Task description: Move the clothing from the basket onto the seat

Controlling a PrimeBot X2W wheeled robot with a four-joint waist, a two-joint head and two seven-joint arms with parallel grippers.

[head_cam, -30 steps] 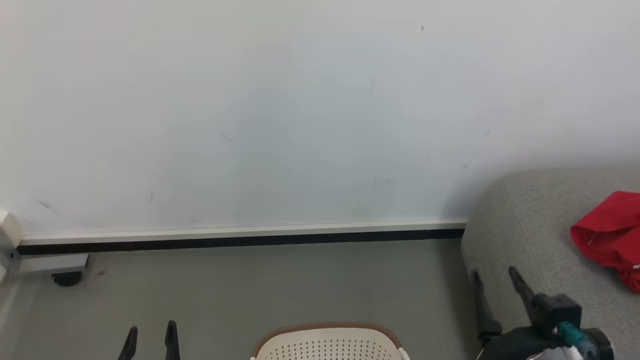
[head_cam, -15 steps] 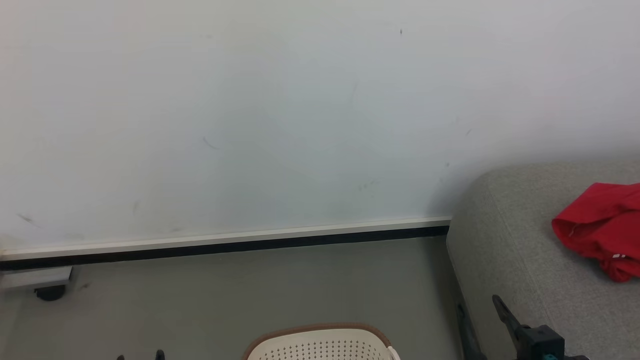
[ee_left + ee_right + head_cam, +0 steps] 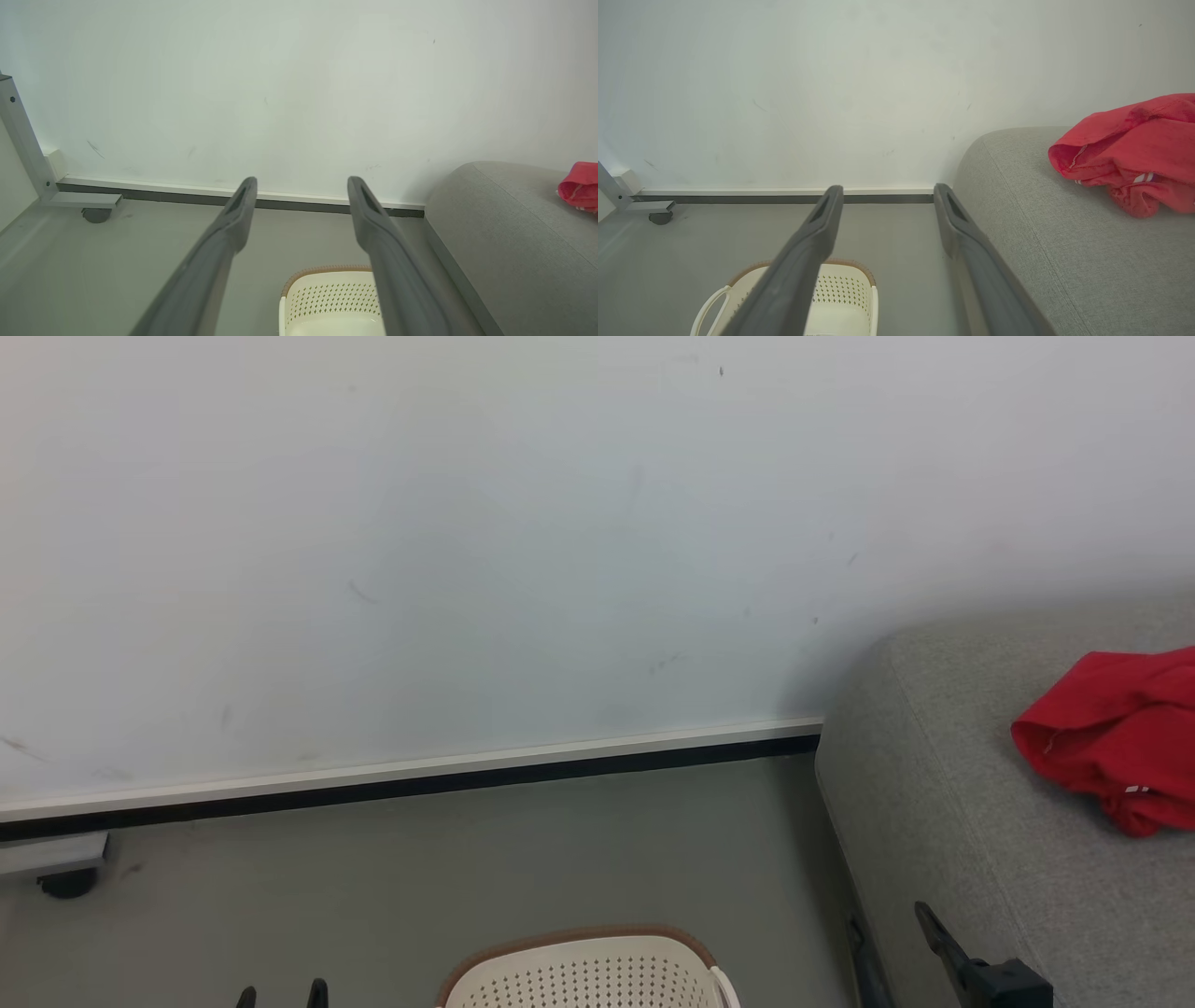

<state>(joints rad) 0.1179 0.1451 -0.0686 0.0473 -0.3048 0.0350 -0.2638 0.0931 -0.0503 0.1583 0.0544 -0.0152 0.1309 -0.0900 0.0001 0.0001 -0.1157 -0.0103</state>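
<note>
Well, clothing (image 3: 1129,144) on seat (image 3: 1041,242), maybe both.

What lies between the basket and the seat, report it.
Bare grey floor separates the basket from the seat in the head view; the right gripper, open, hangs by the seat's side.

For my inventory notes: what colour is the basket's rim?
Brown. The basket rim shows best in the head view.

The seat (image 3: 1064,261) is matt grey woven cloth; the clothing (image 3: 1134,144) is soft red fabric; the basket (image 3: 579,980) is smooth perforated cream plastic; the floor (image 3: 373,887) is smooth, matt grey.
</note>
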